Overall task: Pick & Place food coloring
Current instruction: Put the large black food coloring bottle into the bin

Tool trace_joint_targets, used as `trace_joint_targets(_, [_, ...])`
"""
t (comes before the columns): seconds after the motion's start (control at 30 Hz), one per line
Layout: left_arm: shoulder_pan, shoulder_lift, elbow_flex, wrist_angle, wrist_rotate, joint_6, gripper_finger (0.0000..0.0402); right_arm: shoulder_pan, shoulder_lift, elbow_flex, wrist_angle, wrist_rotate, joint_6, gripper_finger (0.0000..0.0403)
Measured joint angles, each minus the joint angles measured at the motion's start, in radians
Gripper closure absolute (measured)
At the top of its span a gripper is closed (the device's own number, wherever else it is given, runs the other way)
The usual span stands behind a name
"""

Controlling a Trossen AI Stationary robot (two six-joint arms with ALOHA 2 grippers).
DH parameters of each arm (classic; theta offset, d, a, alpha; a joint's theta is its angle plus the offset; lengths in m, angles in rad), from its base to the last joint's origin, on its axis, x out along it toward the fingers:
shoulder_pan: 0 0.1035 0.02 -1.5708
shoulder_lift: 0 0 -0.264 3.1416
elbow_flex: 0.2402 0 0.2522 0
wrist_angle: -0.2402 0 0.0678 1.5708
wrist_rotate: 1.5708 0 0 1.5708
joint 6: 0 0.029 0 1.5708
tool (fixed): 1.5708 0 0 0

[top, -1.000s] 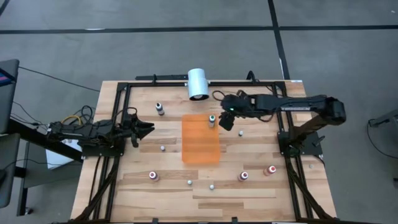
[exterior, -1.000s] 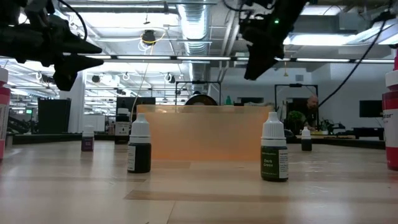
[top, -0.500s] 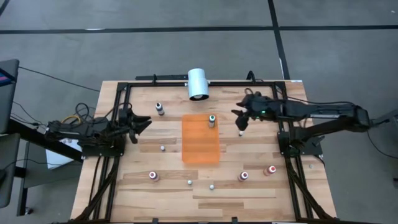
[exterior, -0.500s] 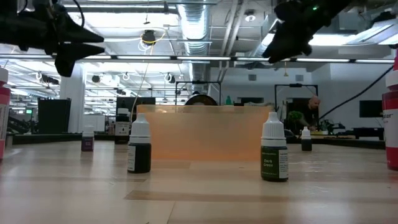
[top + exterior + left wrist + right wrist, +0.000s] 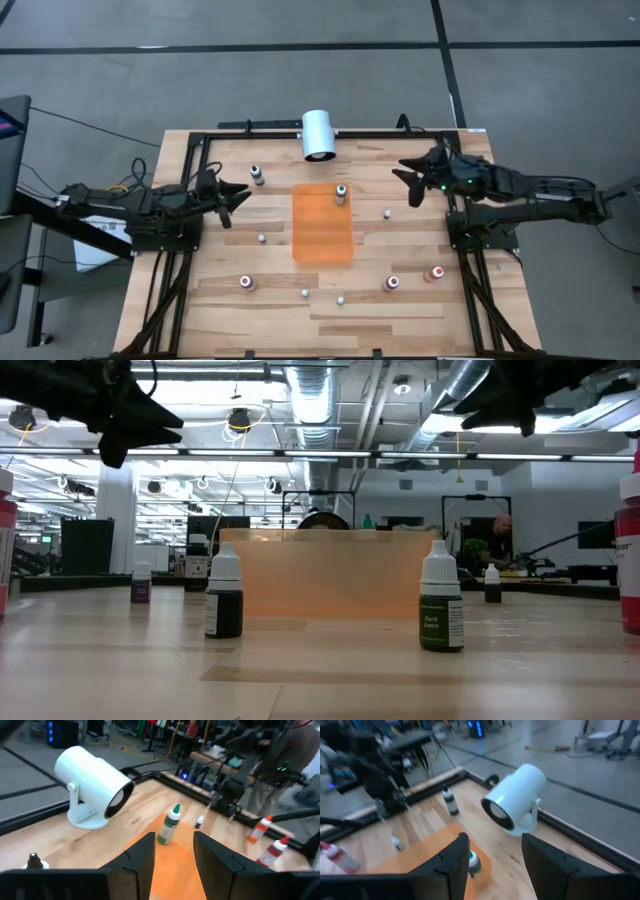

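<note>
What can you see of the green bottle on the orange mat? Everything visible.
The green bottle is a squeeze bottle with a dark green body and a green pointed cap. It stands upright on the orange mat, near the far corner on the right arm's side. Nothing else touches it; both grippers are off it. Any label is unreadable. The left wrist view also shows it upright on the mat.

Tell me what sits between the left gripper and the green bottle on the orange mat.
In the high view, only bare wood and the orange mat edge lie between the left gripper and the green bottle. A dark bottle stands off that line.
</note>
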Motion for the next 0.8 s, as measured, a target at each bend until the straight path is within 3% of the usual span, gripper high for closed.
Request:
trace_joint_targets(0.27, [0.111,0.196,0.147,-0.113,-0.010,-0.007,0.0276,0.068,-0.125,-0.115,0.128,-0.003,0.009,0.0236])
trace_joint_targets(0.43, [0.218,0.284,0.267,-0.206,-0.009,-0.109,0.0276,0.111,-0.173,-0.131,0.137,-0.003,0.028,0.0239])
trace_joint_targets(0.8, [0.406,0.515,0.503,-0.435,0.094,-0.122,0.0276,0.175,-0.265,-0.131,0.162,0.004,-0.084,0.0240])
